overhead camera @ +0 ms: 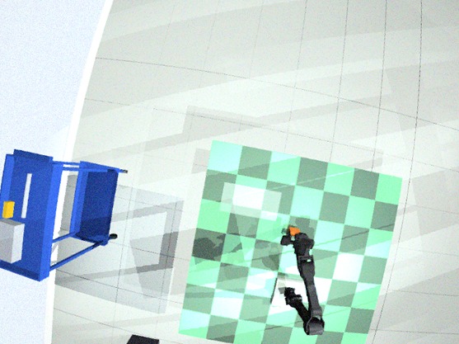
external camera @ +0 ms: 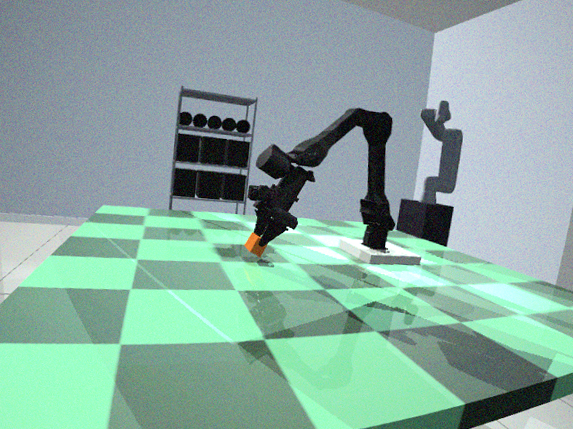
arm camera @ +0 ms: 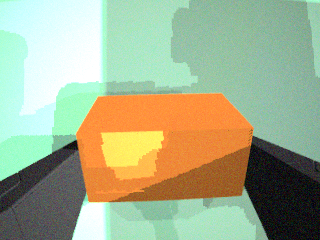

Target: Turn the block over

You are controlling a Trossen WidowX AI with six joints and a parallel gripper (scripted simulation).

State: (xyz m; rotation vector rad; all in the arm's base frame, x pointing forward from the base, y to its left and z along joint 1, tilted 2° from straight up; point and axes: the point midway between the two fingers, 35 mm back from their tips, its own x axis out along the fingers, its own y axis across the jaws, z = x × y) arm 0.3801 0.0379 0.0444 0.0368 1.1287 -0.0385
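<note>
The orange block (overhead camera: 293, 230) (external camera: 255, 245) (arm camera: 200, 112) is held tilted a little above the green checkered table (overhead camera: 227, 155) (external camera: 54, 378). My gripper (external camera: 261, 237) (arm camera: 163, 145) is shut on it, with one dark finger at each end of the block in the wrist view. The gripper leans, its fingers pointing obliquely down. In the wrist view one long face is toward the camera, with a bright yellow patch and a dark shadow across it; I cannot tell whether the patch is a mark or light. The underside and the faces against the fingers are hidden.
The arm's white base plate (external camera: 392, 257) stands on the table behind the gripper in the exterior view. A blue cart (overhead camera: 46, 216) stands on the floor beside the table. A shelf rack (external camera: 211, 167) and another arm on a dark pedestal (external camera: 423, 222) stand beyond the table.
</note>
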